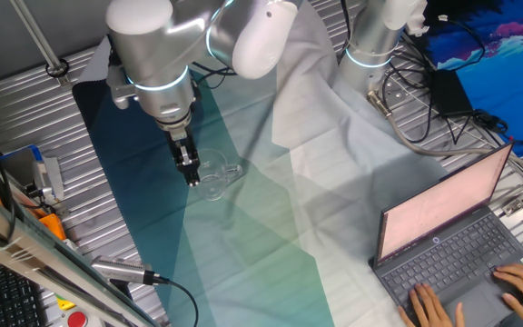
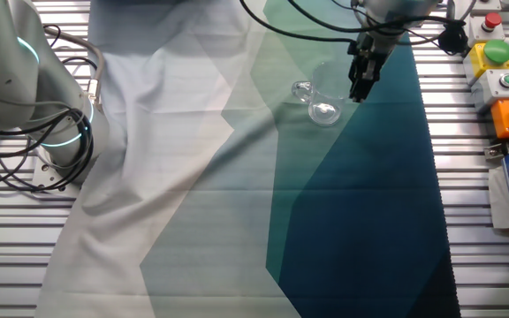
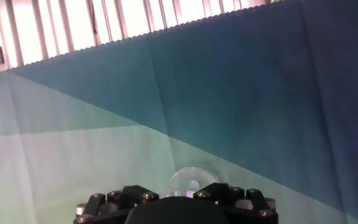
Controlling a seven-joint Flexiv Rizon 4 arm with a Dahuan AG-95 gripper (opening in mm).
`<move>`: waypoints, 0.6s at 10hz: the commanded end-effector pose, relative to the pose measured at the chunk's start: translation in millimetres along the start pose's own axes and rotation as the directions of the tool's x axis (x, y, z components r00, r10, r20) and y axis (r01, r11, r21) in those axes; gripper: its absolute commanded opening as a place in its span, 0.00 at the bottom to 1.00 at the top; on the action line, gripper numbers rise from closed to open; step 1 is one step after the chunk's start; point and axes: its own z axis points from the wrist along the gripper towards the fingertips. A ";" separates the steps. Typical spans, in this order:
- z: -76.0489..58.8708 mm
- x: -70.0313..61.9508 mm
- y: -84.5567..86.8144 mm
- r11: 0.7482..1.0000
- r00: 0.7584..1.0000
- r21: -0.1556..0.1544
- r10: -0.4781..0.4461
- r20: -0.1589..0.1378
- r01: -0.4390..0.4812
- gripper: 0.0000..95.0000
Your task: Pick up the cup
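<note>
The cup (image 1: 218, 174) is a small clear glass mug standing on the teal part of the cloth, with its handle pointing away from the gripper. It also shows in the other fixed view (image 2: 322, 104) and at the bottom edge of the hand view (image 3: 190, 178). My gripper (image 1: 192, 178) points down at the cup's rim on the side nearest the arm. Its fingers are wide open above the cup, though the gripper looks narrow in both fixed views (image 2: 359, 92). The fingertips are hidden in the hand view. The cup's base rests on the cloth.
A teal, green and white cloth (image 1: 271, 236) covers the table. A second robot base (image 1: 370, 41) with cables stands at the back. A laptop (image 1: 452, 245) with a person's hands on it is at the front right. A button box (image 2: 493, 53) sits beside the cloth.
</note>
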 end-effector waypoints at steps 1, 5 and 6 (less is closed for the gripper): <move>12.1 60.9 -7.0 0.955 0.974 0.193 -0.228 -0.005 0.225 1.00; 12.4 60.9 -7.0 0.953 0.972 0.194 -0.236 -0.007 0.233 0.80; 12.4 60.8 -7.0 0.952 0.971 0.195 -0.240 -0.006 0.236 0.80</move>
